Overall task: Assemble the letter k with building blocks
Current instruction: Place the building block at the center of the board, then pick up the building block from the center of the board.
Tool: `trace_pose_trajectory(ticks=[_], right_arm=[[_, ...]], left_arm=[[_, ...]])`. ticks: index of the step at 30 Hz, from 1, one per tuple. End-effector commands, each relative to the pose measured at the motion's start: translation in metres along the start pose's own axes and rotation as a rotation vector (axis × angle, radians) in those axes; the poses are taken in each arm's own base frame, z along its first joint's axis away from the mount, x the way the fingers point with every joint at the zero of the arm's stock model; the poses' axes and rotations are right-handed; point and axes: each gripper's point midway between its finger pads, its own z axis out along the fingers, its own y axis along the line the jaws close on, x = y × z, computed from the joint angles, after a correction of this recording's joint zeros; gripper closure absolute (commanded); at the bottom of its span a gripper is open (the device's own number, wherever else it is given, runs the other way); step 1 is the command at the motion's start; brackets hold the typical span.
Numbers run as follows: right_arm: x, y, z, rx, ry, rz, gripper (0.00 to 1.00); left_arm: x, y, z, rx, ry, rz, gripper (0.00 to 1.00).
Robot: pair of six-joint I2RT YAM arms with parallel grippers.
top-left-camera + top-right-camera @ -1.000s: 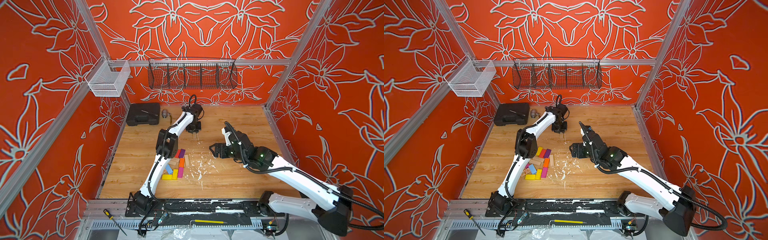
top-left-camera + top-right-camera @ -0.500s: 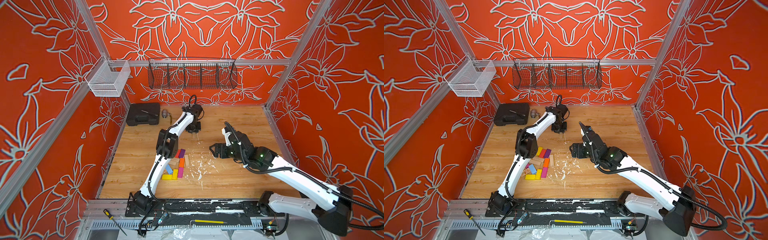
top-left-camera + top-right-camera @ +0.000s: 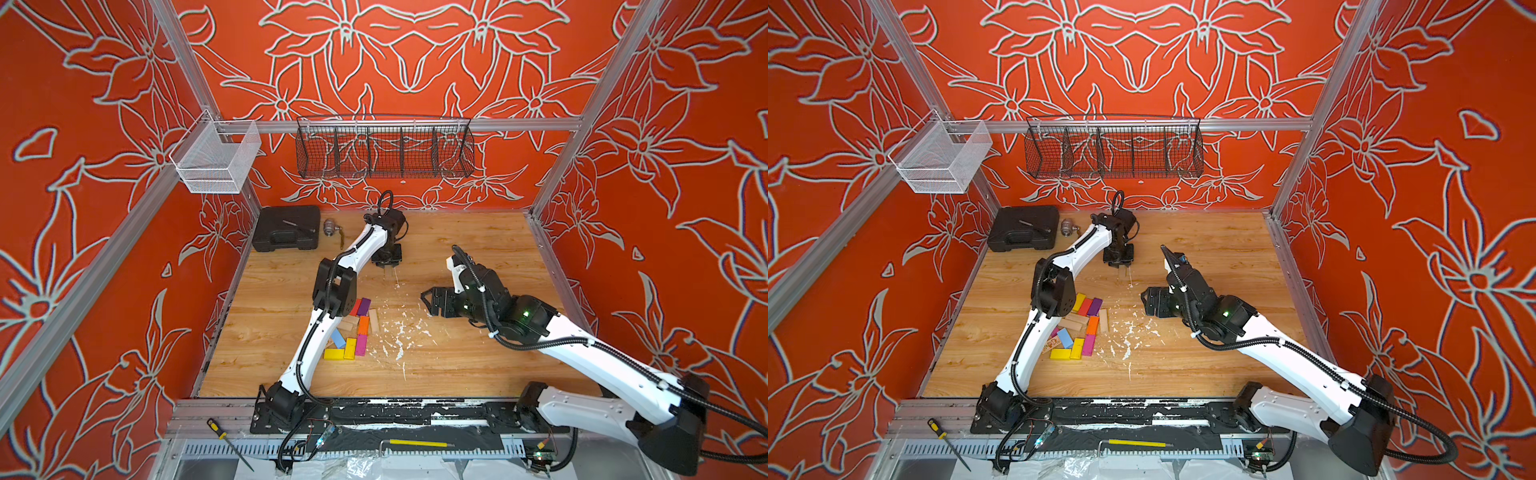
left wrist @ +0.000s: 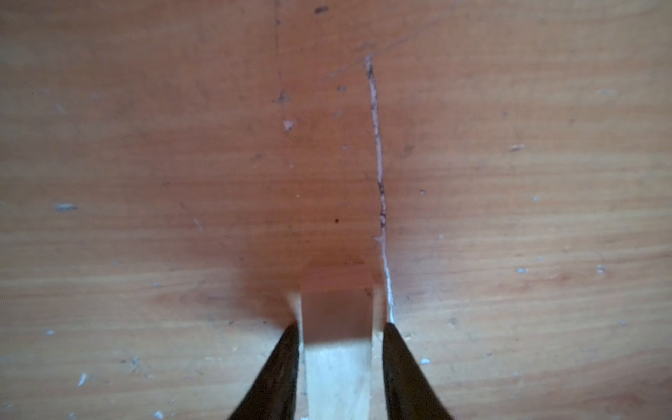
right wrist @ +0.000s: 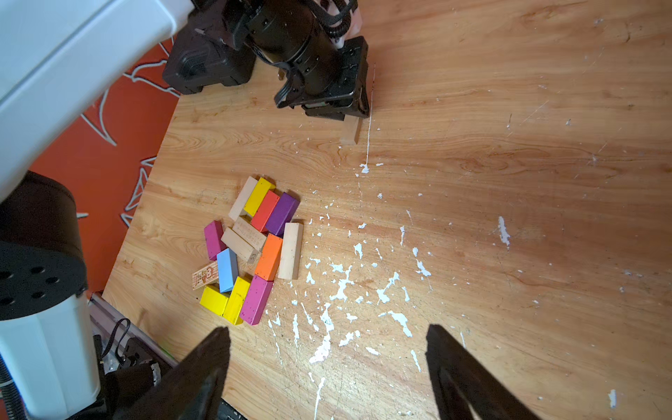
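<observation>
One plain wood plank lies flat on the wooden table, at the bottom centre of the left wrist view. In a top view the plank shows just below mid-frame. The left gripper straddles it with jaws slightly parted, and a sliver of gap shows along each side of the plank (flanking it, not pinching).

The other building blocks sit in a loose cluster left of centre in the right wrist view, well apart from the lone plank. Among them are a purple block, a red block, an orange block, a light blue block and a printed block. White flecks lie scattered just right of the cluster.

The right gripper hangs above the table, right of centre in a top view. Its fingers are spread wide with nothing between them.
</observation>
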Motion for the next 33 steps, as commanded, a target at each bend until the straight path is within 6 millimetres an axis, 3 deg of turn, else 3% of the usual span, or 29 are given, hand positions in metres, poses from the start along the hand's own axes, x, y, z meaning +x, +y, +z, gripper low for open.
trace_pose_trajectory(ticks=[1, 8, 13, 18, 27, 30, 33], right_arm=[[-0.001, -0.004, -0.002, 0.018, -0.020, 0.013, 0.14], [0.001, -0.002, 0.005, 0.027, 0.015, -0.005, 0.14], [0.005, 0.013, 0.018, -0.014, 0.085, -0.033, 0.15], [0.014, 0.029, 0.043, -0.032, 0.204, -0.068, 0.17], [0.042, 0.046, 0.103, -0.005, 0.368, -0.116, 0.21], [0.055, 0.049, 0.124, 0.026, 0.411, -0.139, 0.26], [0.070, 0.051, 0.146, 0.059, 0.453, -0.164, 0.30]], left_arm=[[-0.007, -0.011, -0.037, 0.075, -0.048, -0.006, 0.59], [-0.009, -0.007, -0.122, 0.191, -0.153, -0.010, 0.54], [0.018, 0.008, -0.178, 0.282, -0.200, -0.013, 0.48], [0.062, 0.041, -0.222, 0.254, -0.300, 0.008, 0.37], [0.150, 0.112, -0.261, 0.110, -0.452, 0.115, 0.05], [0.174, 0.127, -0.262, 0.080, -0.501, 0.202, 0.00], [0.201, 0.132, -0.262, 0.089, -0.545, 0.363, 0.03]])
